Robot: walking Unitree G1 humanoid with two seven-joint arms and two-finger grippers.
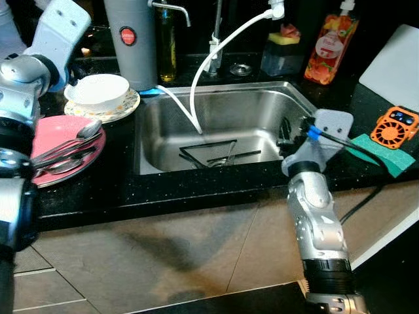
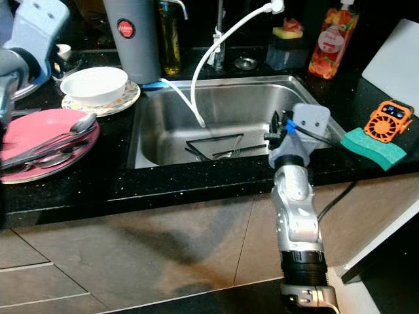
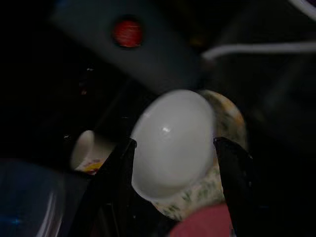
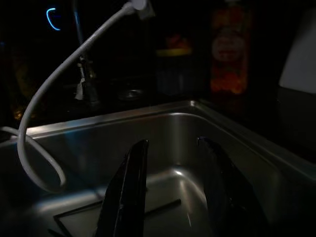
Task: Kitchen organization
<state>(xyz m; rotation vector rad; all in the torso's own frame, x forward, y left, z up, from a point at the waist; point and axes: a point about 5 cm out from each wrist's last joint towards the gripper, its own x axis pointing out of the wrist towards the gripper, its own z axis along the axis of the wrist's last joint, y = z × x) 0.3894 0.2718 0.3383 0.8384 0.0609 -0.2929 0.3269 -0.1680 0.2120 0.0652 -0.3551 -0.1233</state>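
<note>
At centre right, the right gripper point(image 4: 170, 197) hangs parted and empty over the steel sink point(image 1: 262, 108). At upper left, the left gripper point(image 3: 173, 163) is held above and short of the white bowl point(image 1: 99, 90) on a floral saucer point(image 1: 124, 108), fingers spread, not touching it. No writing is legible on the grey canister's point(image 1: 131, 39) red badge or the orange bottle point(image 1: 330, 42). Black speckled counter point(image 1: 118, 190), tan cabinet fronts point(image 1: 163, 248).

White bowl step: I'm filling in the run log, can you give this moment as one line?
left claw open, above and short of white bowl on floral plate | right claw open, empty, over sink
</note>
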